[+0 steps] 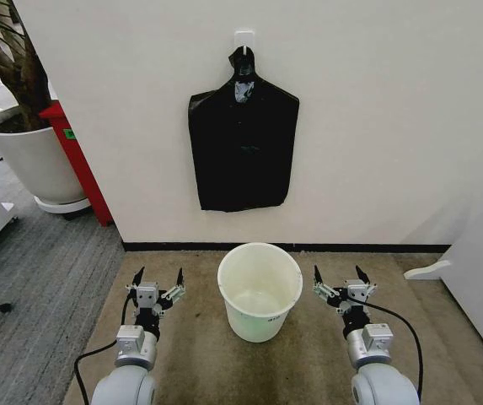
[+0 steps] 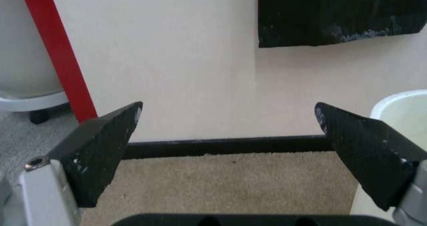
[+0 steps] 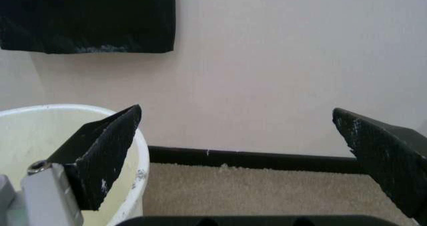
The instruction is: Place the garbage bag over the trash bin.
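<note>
Plain cream wall [image 1: 376,110], black skirting board [image 1: 351,247], beige carpet [image 1: 224,363] — grey carpet [image 1: 39,278] leftward, white plant pot [image 1: 30,160] (red upright [image 1: 77,156] beside it)

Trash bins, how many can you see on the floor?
1. The trash bin stands on the carpet below the black bag hanging on the wall, between the left end effector and the right end effector. The big white plant pot isn't a bin.

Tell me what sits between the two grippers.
In the head view, the trash bin stands on the carpet between the left gripper and right gripper, touching neither.
</note>
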Available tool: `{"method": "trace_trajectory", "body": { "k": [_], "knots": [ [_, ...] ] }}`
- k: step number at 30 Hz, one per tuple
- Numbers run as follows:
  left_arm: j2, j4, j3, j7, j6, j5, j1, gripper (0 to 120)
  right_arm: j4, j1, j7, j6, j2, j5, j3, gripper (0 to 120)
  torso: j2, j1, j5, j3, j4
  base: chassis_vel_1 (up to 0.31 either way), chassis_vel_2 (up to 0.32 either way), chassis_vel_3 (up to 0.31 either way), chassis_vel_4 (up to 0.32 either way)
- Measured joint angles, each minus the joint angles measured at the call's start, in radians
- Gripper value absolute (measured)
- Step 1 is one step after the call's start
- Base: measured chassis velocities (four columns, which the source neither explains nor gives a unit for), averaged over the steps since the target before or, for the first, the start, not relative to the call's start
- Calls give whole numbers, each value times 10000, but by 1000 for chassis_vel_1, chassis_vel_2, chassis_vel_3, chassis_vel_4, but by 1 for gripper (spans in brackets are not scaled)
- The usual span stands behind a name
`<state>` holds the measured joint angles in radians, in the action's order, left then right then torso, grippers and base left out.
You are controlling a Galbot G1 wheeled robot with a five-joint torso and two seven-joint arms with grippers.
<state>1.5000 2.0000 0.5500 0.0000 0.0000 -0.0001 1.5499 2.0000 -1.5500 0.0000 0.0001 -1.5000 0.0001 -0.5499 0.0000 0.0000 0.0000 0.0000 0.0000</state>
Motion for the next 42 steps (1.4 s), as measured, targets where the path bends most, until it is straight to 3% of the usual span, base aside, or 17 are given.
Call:
{"method": "trace_trajectory", "body": {
  "k": [42],
  "knots": [
    [-6,18,17,0,1,-16,25,100,30,-21,-1,-4,-3,7,0,100,0,0,0,0,0,0,0,0,0]
  ]
}}
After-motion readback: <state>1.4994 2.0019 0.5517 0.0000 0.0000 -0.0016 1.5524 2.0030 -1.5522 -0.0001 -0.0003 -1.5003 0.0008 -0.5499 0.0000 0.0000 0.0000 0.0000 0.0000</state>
